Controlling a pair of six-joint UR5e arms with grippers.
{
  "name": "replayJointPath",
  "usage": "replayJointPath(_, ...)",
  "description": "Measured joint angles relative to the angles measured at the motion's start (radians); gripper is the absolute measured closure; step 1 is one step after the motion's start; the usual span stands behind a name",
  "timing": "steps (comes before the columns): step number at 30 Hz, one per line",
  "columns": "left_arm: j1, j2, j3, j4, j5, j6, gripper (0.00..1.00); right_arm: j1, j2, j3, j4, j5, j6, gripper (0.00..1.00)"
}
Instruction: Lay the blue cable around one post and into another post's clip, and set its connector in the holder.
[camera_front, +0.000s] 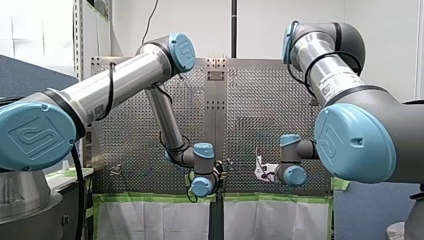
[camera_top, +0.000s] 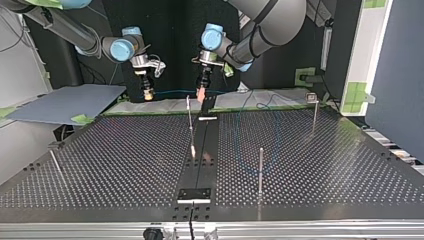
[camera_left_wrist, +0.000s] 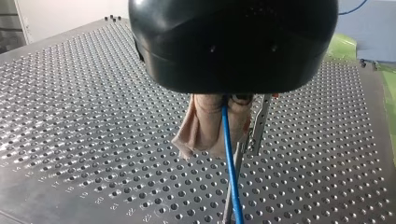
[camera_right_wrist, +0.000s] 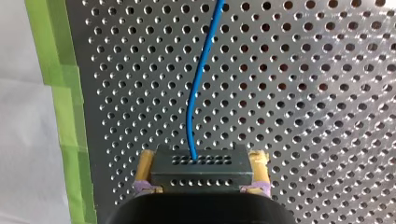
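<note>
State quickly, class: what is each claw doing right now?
Left claw: closed on the blue cable.
Right claw: closed on the connector.

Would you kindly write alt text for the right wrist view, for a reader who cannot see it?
My right gripper clamps the dark connector between yellow pads; the blue cable runs from it ahead over the perforated table, edged with green tape.

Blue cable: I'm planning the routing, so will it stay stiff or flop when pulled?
Probably flexible but springy: the blue cable leaves the connector in one smooth curve, no kinks. Likely light: it looks thin beside the fingers of my left gripper.
</note>
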Motion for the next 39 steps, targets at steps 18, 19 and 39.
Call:
replayJointPath(18,0.040,-0.002,0.002,-0.013,0.009,0.033,0.96,-0.012,0.002,0.000,0.005,-0.012,-0.020,1.00)
replayJointPath(19,0.042,-0.005,0.004,-0.013,0.015,0.035,0.96,-0.013,0.002,0.000,0.003,-0.016,-0.020,1.00)
replayJointPath(39,0.057,-0.060,0.095,-0.070,0.041,0.026,0.96,-0.025,0.004,-0.003,-0.058,-0.066,-0.003,1.00)
